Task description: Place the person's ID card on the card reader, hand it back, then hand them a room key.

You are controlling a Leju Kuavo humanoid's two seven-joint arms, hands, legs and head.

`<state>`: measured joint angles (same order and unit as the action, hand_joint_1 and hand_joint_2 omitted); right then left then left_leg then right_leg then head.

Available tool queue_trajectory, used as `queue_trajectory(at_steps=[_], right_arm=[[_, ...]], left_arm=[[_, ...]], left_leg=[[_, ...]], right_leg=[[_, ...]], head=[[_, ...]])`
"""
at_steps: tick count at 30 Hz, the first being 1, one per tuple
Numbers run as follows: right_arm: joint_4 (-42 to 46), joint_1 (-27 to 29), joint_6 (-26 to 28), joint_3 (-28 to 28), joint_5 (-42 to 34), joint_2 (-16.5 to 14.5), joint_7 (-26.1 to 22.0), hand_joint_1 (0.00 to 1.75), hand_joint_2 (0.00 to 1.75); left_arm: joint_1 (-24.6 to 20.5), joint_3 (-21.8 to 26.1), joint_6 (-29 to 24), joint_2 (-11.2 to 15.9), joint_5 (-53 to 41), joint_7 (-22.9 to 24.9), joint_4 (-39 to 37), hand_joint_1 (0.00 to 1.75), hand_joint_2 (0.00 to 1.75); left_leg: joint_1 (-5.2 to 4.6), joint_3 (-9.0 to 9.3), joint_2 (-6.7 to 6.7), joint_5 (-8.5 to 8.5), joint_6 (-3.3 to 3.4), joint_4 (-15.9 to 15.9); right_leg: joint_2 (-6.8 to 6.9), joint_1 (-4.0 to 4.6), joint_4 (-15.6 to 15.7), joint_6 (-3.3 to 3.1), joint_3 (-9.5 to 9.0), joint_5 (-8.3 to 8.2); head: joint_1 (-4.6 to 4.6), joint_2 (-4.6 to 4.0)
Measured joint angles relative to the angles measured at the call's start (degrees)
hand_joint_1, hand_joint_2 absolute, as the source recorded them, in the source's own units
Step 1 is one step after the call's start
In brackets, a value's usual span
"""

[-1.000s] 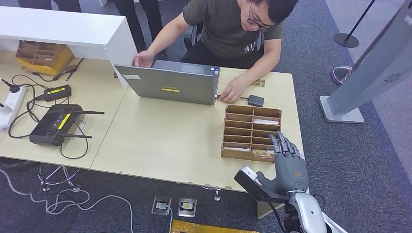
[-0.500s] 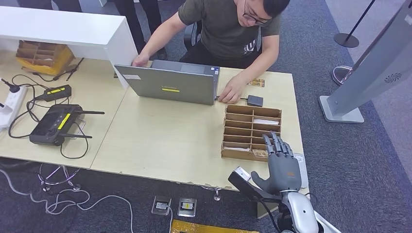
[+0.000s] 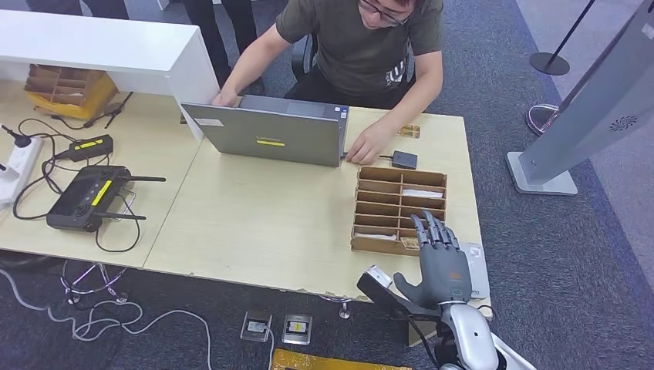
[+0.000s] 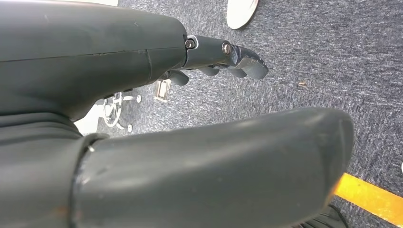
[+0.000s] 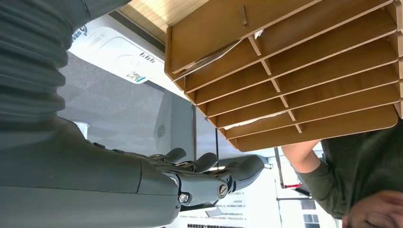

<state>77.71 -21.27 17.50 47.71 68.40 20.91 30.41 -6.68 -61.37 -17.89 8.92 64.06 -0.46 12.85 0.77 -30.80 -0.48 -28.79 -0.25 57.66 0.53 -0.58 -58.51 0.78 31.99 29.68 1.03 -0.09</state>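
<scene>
Figure: reception desk, my own view from above. My right hand [image 3: 442,258] hovers flat over the near end of the wooden card rack [image 3: 399,210], fingers [image 3: 432,231] straight and slightly apart, thumb out to the side, holding nothing. I judge this posture to be a near-still hover above the rack's nearest slot, where a patterned card [image 3: 409,244] lies just beside my fingertips; whether it is a room key I cannot tell. In the right wrist view the rack's slots [image 5: 304,71] run across the frame, with pale cards lying in 2 of them.

The white card reader [image 3: 474,260] lies at the table [image 3: 270,223] edge, touching or just beside the rack and partly under my hand, placed within easy reach of my right arm. A small orange-brown card [image 3: 409,131], possibly the ID card, rests on the table's far side near the person's hand [image 3: 365,148]; it is well apart from the reader. The person [image 3: 355,46] leans over a laptop [image 3: 266,135].

My left hand [image 4: 157,123] hangs over the carpet [image 4: 309,57], fingers [image 4: 237,59] loosely extended and apart, holding nothing.
</scene>
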Motion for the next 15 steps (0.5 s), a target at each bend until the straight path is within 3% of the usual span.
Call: queue_trajectory(at_steps=[15], right_arm=[[-1.3, 0.4, 1.0, 0.0, -1.1, 0.1, 0.0, 0.00, 1.75]], left_arm=[[0.0, 0.0, -0.4, -0.3, -0.5, 0.0, 0.0, 0.00, 0.00]], left_leg=[[0.00, 0.02, 0.01, 0.00, 0.00, 0.0]], right_leg=[[-0.01, 0.00, 0.0, 0.00, 0.01, 0.00]], head=[[0.00, 0.00]])
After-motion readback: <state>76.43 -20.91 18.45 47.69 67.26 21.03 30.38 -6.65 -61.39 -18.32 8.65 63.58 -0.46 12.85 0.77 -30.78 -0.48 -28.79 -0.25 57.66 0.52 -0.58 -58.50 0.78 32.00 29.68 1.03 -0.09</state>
